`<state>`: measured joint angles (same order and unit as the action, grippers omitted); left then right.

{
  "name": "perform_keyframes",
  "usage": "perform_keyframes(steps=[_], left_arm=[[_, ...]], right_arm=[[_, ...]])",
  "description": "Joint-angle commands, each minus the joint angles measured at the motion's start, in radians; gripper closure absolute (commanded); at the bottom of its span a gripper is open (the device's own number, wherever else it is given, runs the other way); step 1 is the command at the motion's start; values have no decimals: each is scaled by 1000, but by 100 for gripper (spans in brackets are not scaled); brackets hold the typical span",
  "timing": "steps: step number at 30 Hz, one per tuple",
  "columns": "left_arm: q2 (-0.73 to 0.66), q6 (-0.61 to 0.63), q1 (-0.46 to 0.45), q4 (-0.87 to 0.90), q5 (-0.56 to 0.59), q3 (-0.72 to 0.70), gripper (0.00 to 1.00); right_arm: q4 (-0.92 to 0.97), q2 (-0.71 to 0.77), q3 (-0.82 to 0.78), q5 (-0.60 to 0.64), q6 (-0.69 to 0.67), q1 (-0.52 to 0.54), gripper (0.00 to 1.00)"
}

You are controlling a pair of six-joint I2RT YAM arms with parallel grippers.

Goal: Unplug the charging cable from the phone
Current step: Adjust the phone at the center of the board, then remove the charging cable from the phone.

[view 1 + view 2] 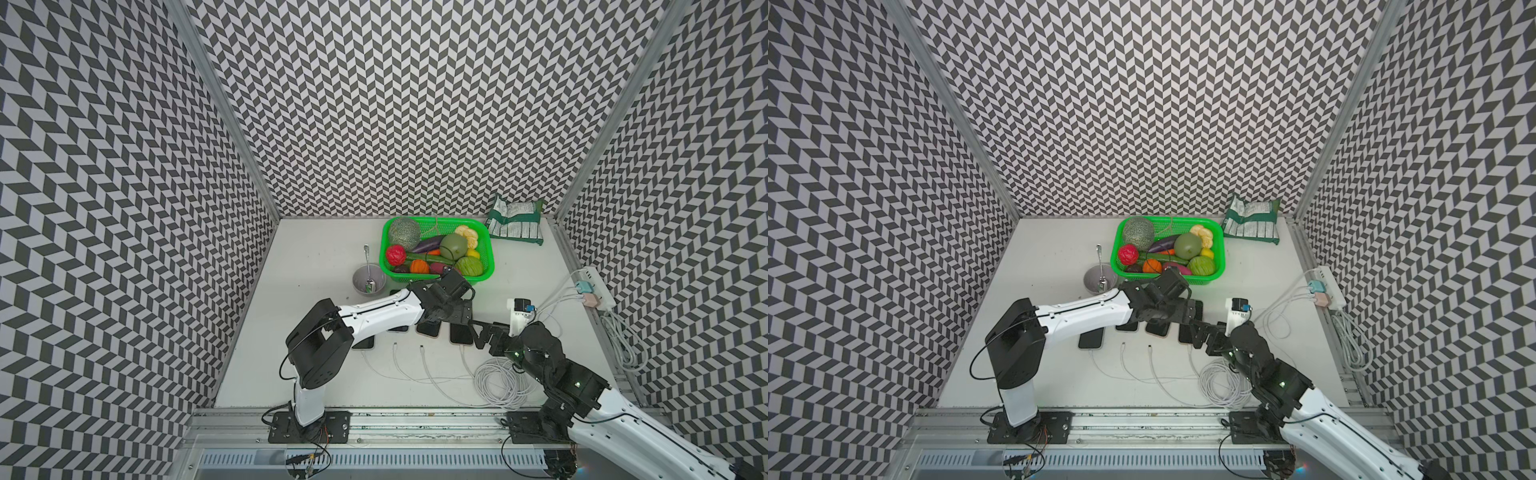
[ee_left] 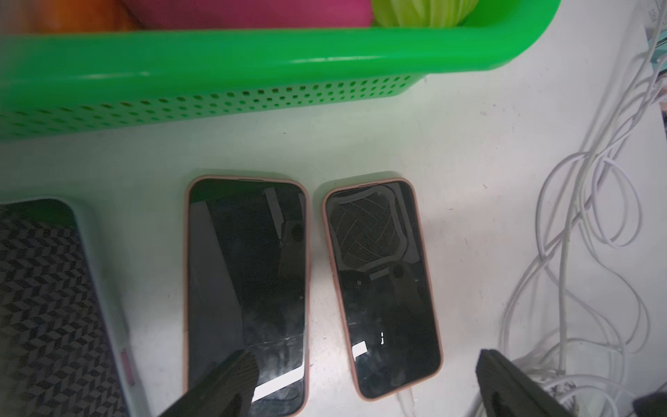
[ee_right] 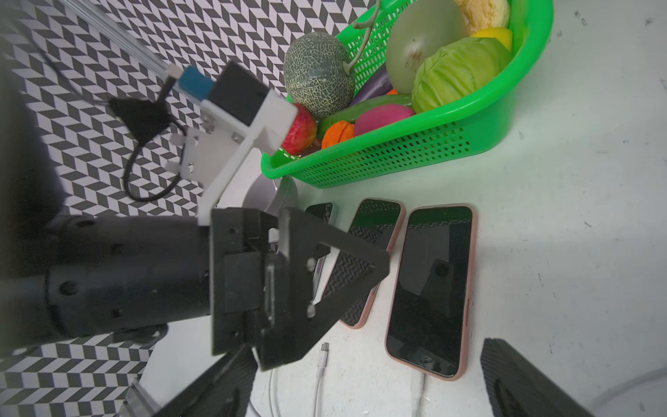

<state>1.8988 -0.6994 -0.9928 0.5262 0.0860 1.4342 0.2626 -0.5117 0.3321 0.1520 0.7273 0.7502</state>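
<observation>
My left tool [image 2: 364,355] and right tool [image 3: 368,350] are wide open by the pink-cased phone [image 3: 431,292] on the tabletop [image 1: 311,374]. Its white charging cable [image 3: 418,393] is plugged in at 6 o'clock. Writing on the green packet [image 1: 515,224] is too small to read.

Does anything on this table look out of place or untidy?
Nothing looks spilled. Two charging cable ends lie loose on the table, unplugged, just short of the phones. The spare white cable beside the right arm is gathered in a round coil.
</observation>
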Motion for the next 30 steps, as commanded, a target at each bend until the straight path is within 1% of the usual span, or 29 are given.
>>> perform_keyframes(steps=[1, 8, 13, 17, 30], left_arm=[[49, 16, -22, 9, -19, 60, 0], [145, 29, -34, 42, -32, 160, 0], [199, 32, -42, 75, -19, 214, 0], [227, 32, -44, 92, 5, 233, 0], [342, 47, -41, 149, 48, 328, 0]], right_arm=[[10, 45, 12, 20, 19, 3, 0], [105, 127, 37, 161, 84, 0, 0], [133, 156, 49, 217, 108, 0, 0], [135, 159, 56, 222, 107, -2, 0], [85, 139, 34, 169, 84, -2, 0]])
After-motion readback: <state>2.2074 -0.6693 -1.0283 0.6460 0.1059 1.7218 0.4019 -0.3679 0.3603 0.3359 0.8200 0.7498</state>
